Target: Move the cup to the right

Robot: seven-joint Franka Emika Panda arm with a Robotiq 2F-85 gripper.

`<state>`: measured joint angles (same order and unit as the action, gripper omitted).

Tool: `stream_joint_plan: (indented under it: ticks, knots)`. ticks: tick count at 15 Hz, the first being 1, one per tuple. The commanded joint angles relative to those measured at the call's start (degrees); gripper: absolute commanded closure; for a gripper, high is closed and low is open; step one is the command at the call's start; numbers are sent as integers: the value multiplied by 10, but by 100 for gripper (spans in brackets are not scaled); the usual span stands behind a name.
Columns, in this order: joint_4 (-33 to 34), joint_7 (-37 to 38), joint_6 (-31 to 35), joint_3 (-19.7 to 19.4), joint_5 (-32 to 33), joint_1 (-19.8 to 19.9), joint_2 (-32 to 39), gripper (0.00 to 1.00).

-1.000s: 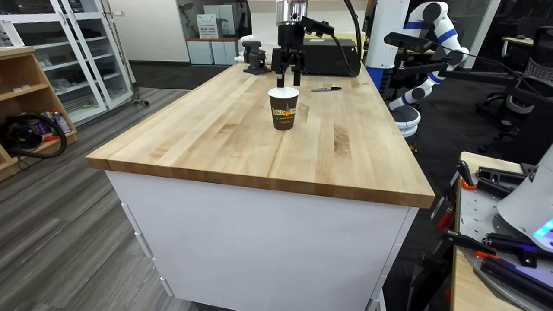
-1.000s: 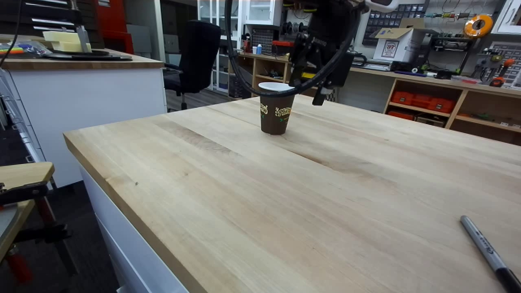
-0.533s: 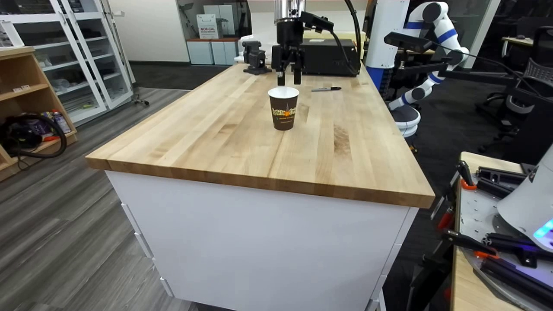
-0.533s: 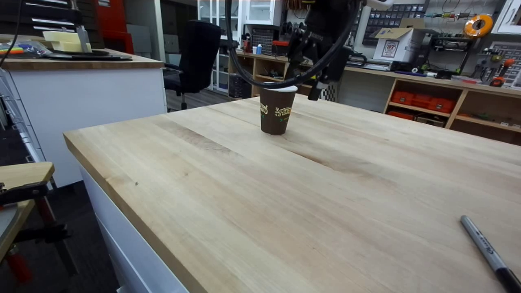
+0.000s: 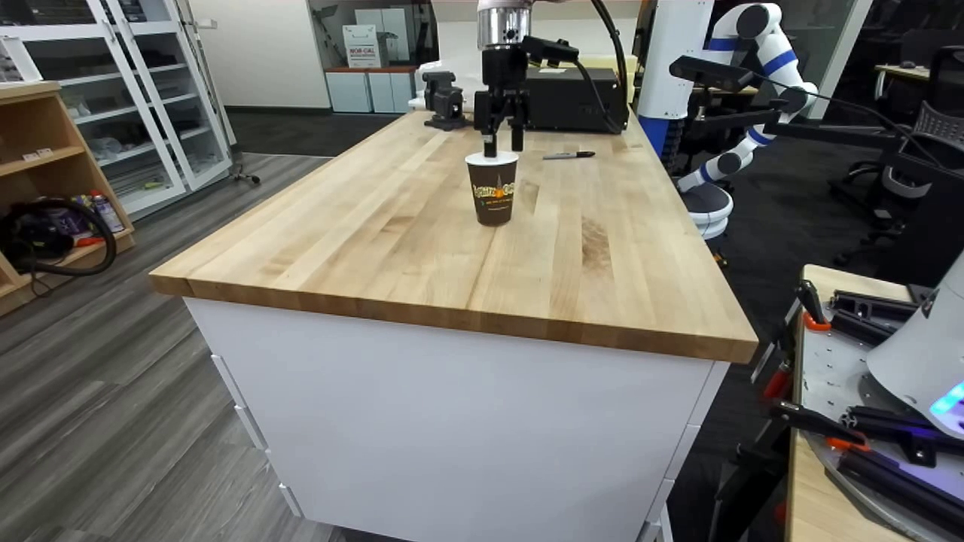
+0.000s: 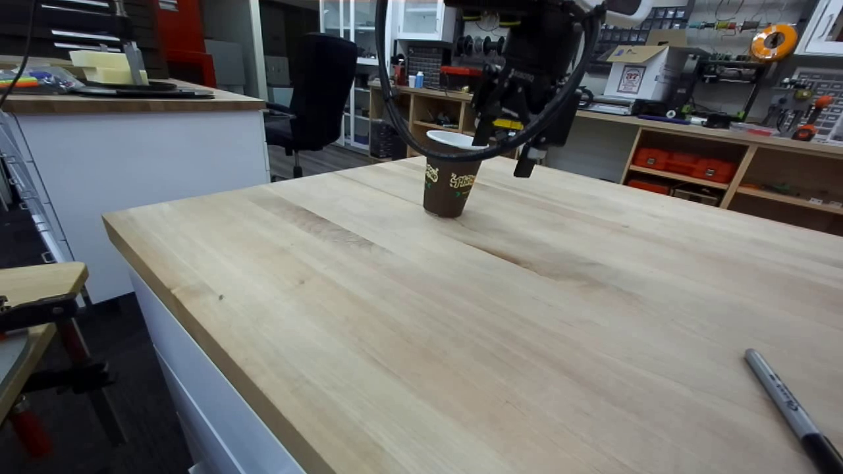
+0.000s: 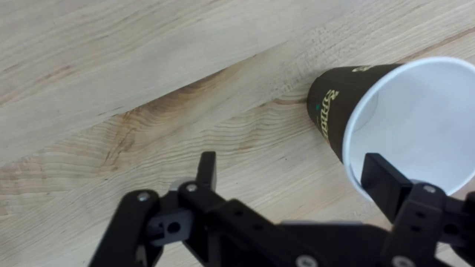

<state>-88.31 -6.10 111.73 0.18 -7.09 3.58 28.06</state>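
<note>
The butcher-block table (image 5: 339, 248), overhung by the widely spread gripper (image 7: 295, 172), was occupied by a brown paper coffee cup (image 6: 450, 187), slightly tilted, its rim overlapped by one fingertip (image 7: 386, 181), and, well apart, by a marker (image 6: 784, 397).

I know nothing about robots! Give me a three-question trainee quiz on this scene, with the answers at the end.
1. Multiple choice: what colour is the inside of the cup? a) red b) white c) green
2. True or false: the marker lies on the same wooden tabletop as the cup.
3. Count: in the wrist view, how many of the two fingers of the gripper overlap the cup?

Key: 1 b; 2 true; 3 one.
</note>
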Motion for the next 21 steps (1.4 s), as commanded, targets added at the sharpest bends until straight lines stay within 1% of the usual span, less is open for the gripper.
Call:
stream_joint_plan:
  ticks: [1,2,3,4,6,8,13,15,18,20,21]
  knots:
    - [-6,9,29,-4,13,-5,3,2]
    - [-9,7,38,-3,14,-4,2,26]
    - [-10,3,44,-3,18,-5,3,27]
    - [-11,7,49,-4,23,-7,4,32]
    - [-13,9,54,-4,28,-7,4,48]
    - [-15,11,57,-4,31,-8,2,59]
    - [-17,11,57,-3,32,-8,0,93]
    - [-17,10,56,-3,32,-7,0,99]
    - [-19,17,62,-9,44,-10,-6,96]
    - [-24,26,72,-15,55,-12,-17,98]
    - [-26,28,75,-16,61,-12,-23,97]
